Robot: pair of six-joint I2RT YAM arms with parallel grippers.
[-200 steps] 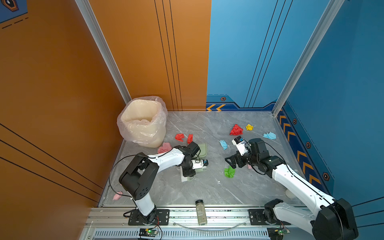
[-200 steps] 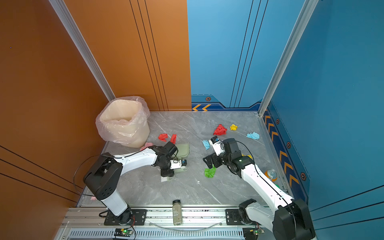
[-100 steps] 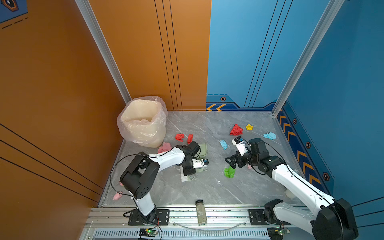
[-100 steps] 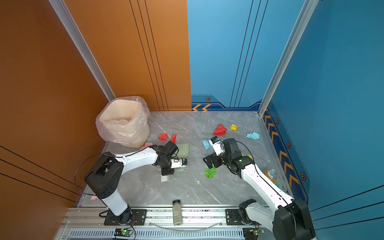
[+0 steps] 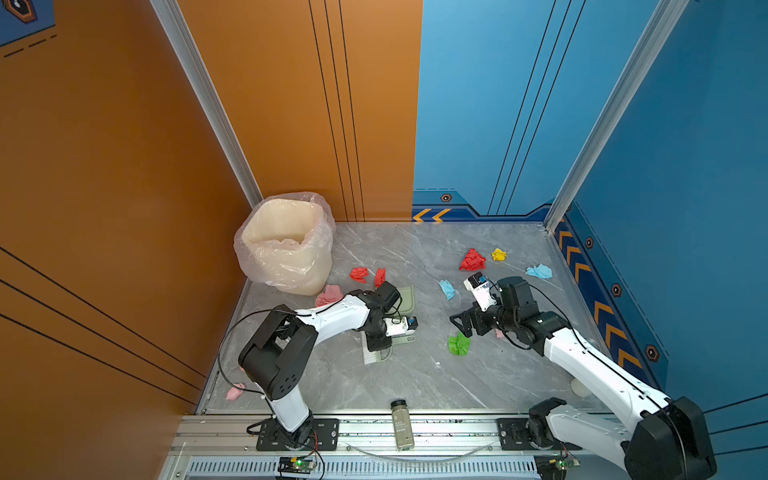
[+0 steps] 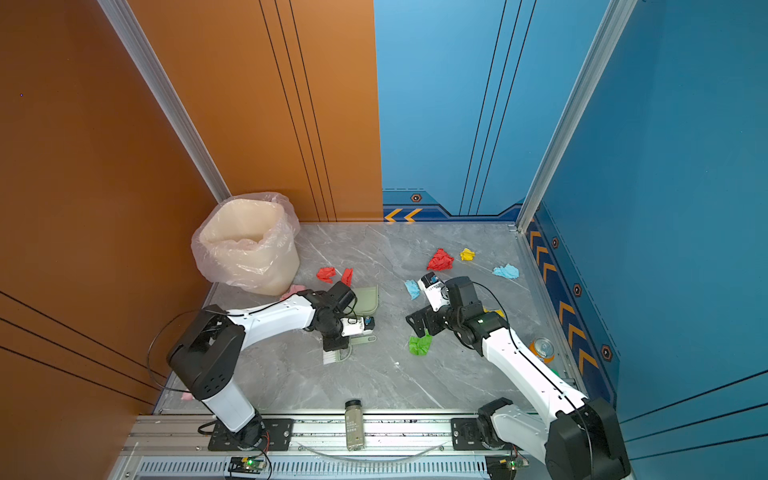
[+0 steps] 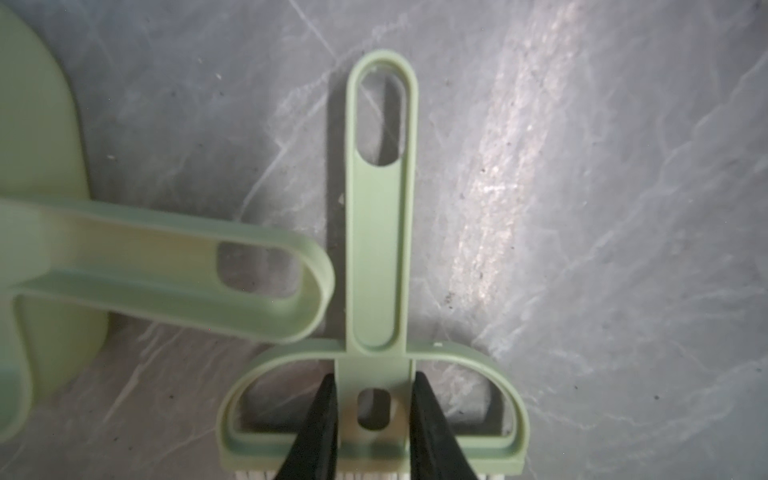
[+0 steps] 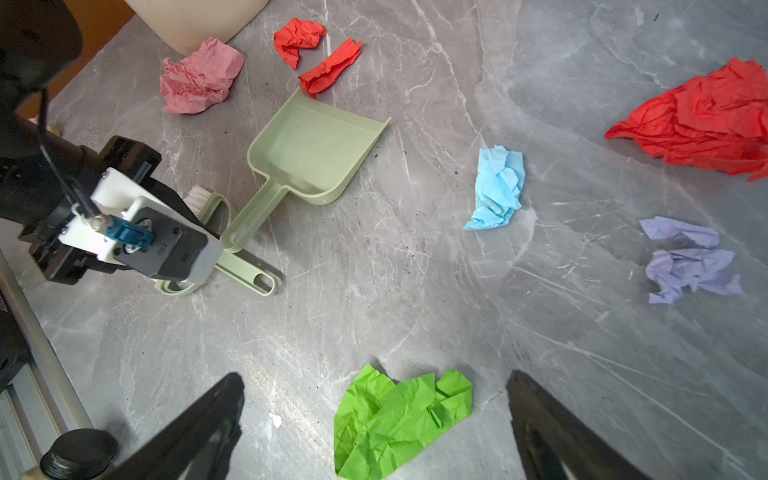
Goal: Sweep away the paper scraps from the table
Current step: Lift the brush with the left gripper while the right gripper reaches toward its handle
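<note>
Around the dustpan (image 5: 406,300) on the table (image 5: 415,378): bin (image 5: 286,249) behind-left, brush (image 5: 375,356) just in front at its handle, paper scraps (image 5: 472,260) behind and right, bottle (image 5: 402,424) well in front at the table's edge.

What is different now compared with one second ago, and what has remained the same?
The left end effector closed on the neck of the brush, which still lies on the table; the arm itself hardly shifted. The right end effector stays open above the green scrap. The dustpan and the other paper scraps lie where they were.
</note>
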